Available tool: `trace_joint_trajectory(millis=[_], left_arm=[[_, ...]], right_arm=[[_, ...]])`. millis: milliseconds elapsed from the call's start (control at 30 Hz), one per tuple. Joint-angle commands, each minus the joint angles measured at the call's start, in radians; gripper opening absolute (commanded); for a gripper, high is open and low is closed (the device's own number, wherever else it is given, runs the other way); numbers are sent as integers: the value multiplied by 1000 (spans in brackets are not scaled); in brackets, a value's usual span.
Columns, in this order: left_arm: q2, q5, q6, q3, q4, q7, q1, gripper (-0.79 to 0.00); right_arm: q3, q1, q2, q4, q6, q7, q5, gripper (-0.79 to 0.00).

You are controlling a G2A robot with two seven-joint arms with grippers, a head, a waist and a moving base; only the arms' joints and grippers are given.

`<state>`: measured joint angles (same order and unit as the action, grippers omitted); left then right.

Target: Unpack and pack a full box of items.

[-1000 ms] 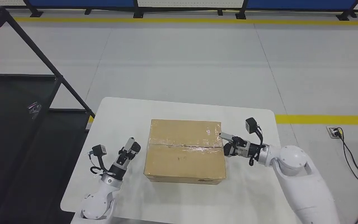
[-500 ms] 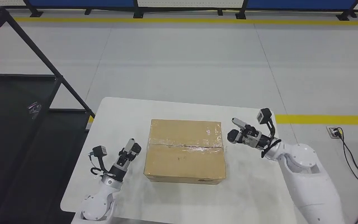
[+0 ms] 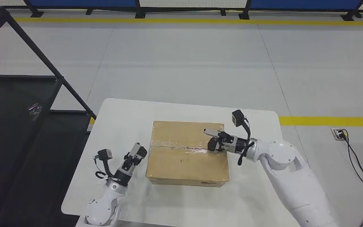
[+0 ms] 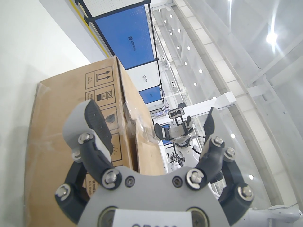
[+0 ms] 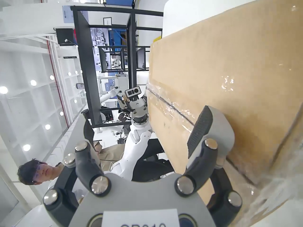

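A closed brown cardboard box (image 3: pixel 187 156) stands in the middle of the white table (image 3: pixel 116 122), its top seam sealed with clear tape (image 3: pixel 187 148). My right gripper (image 3: pixel 211 139) hovers open over the box's top at its right end, one finger (image 5: pixel 206 128) close above the taped seam (image 5: pixel 170 106) of the box (image 5: pixel 225 67). My left gripper (image 3: pixel 139 152) is open and empty just off the box's left end, with the printed side of the box (image 4: pixel 71 119) before its fingers (image 4: pixel 94 119).
A black metal frame (image 3: pixel 39 62) and a dark mat stand left of the table. The table's front edge is close behind both arms. A yellow floor line (image 3: pixel 317 120) runs beyond the table's right side.
My right gripper swung out from the box's right end, then came in over the box's top. My left gripper edged slightly toward the box.
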<state>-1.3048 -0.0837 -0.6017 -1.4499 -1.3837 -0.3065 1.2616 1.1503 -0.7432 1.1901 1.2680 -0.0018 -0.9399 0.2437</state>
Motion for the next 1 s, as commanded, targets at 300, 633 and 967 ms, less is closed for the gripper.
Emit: trace_joint_trajectory(millis=[300, 633, 967], left_arm=[[4, -18, -4, -9, 4, -12, -4, 0], [13, -57, -24, -52, 20, -17, 14, 0], [20, -90, -41, -81, 21, -23, 37, 0]], right_arm=[[-144, 108, 46, -95, 9, 19, 12, 0], [-285, 215, 112, -182, 2, 38, 65, 0], [-331, 293, 162, -292, -67, 34, 136, 0]])
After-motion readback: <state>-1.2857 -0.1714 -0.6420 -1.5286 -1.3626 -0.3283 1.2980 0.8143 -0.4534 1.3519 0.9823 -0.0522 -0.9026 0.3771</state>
